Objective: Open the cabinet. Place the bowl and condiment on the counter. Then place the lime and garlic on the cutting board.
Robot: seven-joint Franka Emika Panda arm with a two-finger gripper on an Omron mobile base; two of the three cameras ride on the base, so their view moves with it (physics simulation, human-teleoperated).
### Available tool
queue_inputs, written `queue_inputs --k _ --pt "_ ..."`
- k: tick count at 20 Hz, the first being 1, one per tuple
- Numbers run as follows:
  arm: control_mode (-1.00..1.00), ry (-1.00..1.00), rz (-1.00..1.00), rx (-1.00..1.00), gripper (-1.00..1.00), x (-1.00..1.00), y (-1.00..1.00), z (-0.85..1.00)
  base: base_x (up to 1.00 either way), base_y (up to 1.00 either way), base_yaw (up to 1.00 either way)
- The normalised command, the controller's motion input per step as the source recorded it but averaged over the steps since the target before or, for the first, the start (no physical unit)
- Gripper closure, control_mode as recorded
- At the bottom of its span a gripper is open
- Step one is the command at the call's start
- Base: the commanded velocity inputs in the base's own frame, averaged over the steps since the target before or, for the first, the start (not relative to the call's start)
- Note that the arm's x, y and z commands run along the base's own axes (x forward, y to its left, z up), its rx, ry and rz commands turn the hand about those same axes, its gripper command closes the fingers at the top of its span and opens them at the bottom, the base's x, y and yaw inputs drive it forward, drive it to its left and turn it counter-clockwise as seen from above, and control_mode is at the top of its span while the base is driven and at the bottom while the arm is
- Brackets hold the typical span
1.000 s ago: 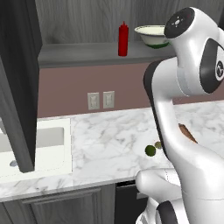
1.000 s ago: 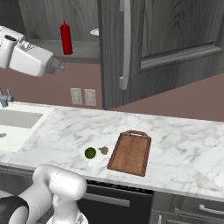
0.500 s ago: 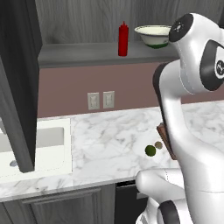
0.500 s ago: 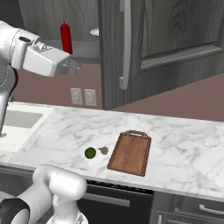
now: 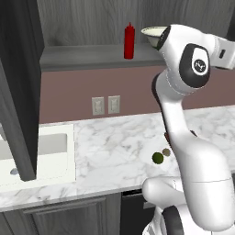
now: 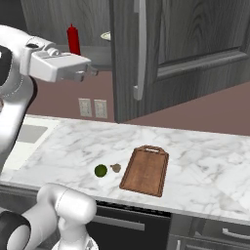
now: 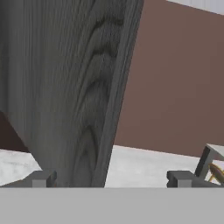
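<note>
Cabinet [image 6: 161, 53]: doors open. Bowl [image 5: 152, 35] and condiment [image 5: 129, 41] stand on its shelf, not yet moved; working the door appears the step in hand. Gripper [image 6: 90, 72]: jaws wide, empty, beside the door. Bowl partly hidden by arm. Lime [image 6: 100, 170], garlic [image 6: 116, 168] on counter [image 6: 205, 166] near cutting board [image 6: 145, 170].

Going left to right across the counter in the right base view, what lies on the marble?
Lime → garlic → cutting board, all on the counter, the board's handle end pointing toward the wall.
</note>
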Motion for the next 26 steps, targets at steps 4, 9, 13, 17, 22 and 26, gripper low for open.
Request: queue_inputs --k 4,9,13,17,22,26 --pt "-1.0 0.0 -0.16 -0.03 -1.0 0.33 0.0 0.0 0.0 0.0 0.0" --pt "-1.0 0.0 -0.06 0.0 -1.0 0.4 0.0 0.0 0.0 0.0 0.0" --pt "-1.0 0.0 -0.02 0.0 -1.0 0.3 -0.14 0.0 0.0 0.0 0.0" --pt "-1.0 0.01 -0.07 -0.01 -1.0 0.02 -0.54 0.0 0.0 0.0 0.0" --pt "-1.0 0.01 -0.07 -0.01 -1.0 0.0 -0.56 0.0 0.0 0.0 0.0" --pt "-1.0 0.0 -0.08 -0.01 -1.0 0.0 -0.46 0.0 0.0 0.0 0.0"
